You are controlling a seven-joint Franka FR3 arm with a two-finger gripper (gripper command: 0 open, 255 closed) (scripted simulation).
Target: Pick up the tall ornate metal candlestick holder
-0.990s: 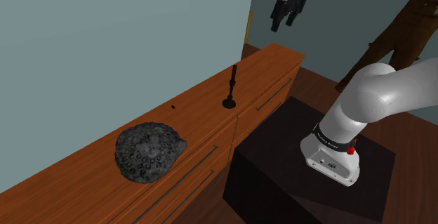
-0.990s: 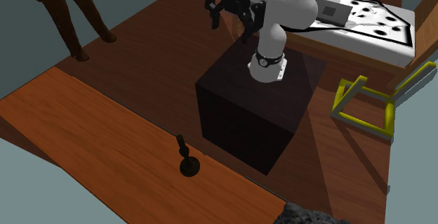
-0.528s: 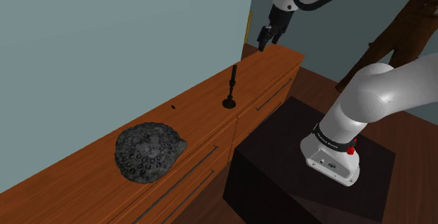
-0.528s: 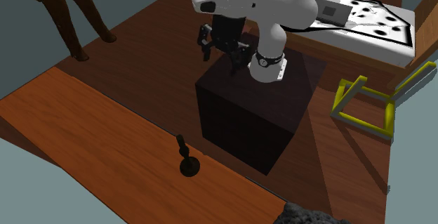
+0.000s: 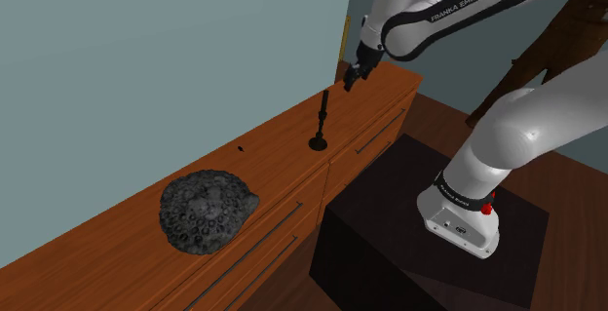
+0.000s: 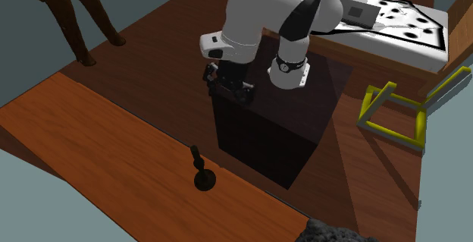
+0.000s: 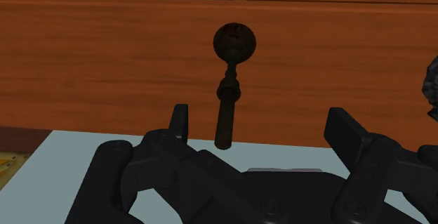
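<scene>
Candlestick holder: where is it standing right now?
In the shoulder view the dark candlestick holder stands upright on the wooden sideboard, right of the dark pitted lump and just below-left of the open gripper.

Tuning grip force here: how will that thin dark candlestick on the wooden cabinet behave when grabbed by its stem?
The candlestick is tall over a small round base, so a sideways nudge would probably tip it. Its stem looks rigid and thin, so the open gripper must close far.
</scene>
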